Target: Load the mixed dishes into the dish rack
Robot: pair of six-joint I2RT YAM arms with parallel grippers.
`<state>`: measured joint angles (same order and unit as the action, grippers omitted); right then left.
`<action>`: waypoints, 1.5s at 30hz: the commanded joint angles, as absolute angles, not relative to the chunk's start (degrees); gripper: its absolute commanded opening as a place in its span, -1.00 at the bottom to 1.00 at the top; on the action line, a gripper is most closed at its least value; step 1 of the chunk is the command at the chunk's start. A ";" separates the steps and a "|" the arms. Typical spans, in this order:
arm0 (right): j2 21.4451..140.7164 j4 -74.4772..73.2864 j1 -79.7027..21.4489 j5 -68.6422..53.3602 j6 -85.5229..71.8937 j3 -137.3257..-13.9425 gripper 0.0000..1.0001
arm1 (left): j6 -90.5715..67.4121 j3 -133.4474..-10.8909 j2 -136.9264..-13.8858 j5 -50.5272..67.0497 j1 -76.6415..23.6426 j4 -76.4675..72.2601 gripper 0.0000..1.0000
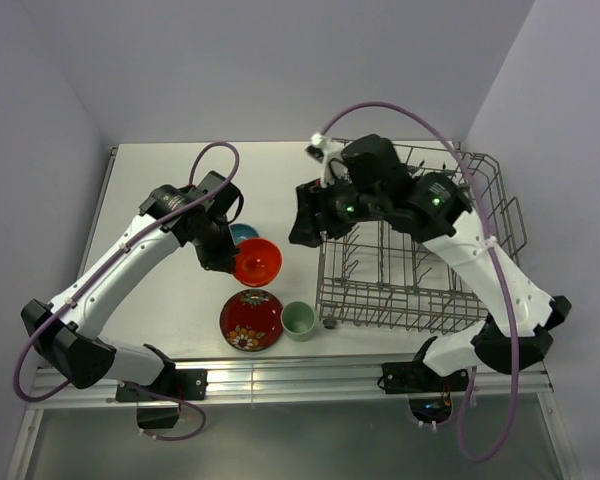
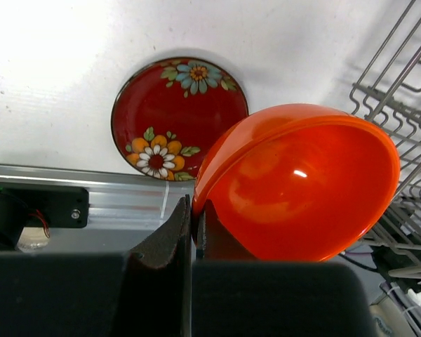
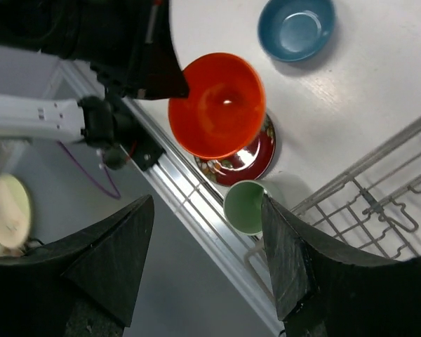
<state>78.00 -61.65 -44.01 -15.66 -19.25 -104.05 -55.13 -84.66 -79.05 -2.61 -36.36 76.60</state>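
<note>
1. My L tool (image 2: 194, 210) is clamped on the rim of the orange-red bowl (image 2: 302, 189). The fingers nearly meet, w/ only the rim betw. them.
2. That bowl hangs tilted, clear of the bench (image 1: 270, 170), left of the dish rack (image 1: 380, 300) and not touching it.
3. My R tool (image 3: 205, 242) is spread wide w/ nothing betw. its fingers. It hovers just off the rack's left side.
4. Red patterned plate (image 1: 250, 320) lies flat on the bench, left of the rack's near-left corner.
5. Pale green cup (image 1: 298, 320) stands upright betw. the plate and that corner, just beside the plate. Can't tell if they touch.
6. Blue bowl (image 3: 296, 28) sits upright on the bench, left of the rack's left side, partly hidden by my L arm in the top view.
</note>
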 commanded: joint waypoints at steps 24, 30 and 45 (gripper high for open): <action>85.69 -57.22 -68.29 -5.28 -1.32 -98.00 0.08 | -50.98 -84.11 -77.26 11.34 -37.00 78.40 -1.00; 88.15 -57.48 -69.87 -4.22 -0.62 -98.53 0.04 | -50.63 -82.27 -75.68 11.95 -37.00 78.75 -1.00; 93.51 -58.36 -75.41 0.96 3.69 -97.74 -0.18 | -49.66 -81.56 -73.83 14.41 -36.91 78.66 -1.00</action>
<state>92.86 -59.18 -73.78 -2.22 1.80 -97.80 -51.11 -80.79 -75.57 12.08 -36.75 77.78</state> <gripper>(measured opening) 0.421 0.039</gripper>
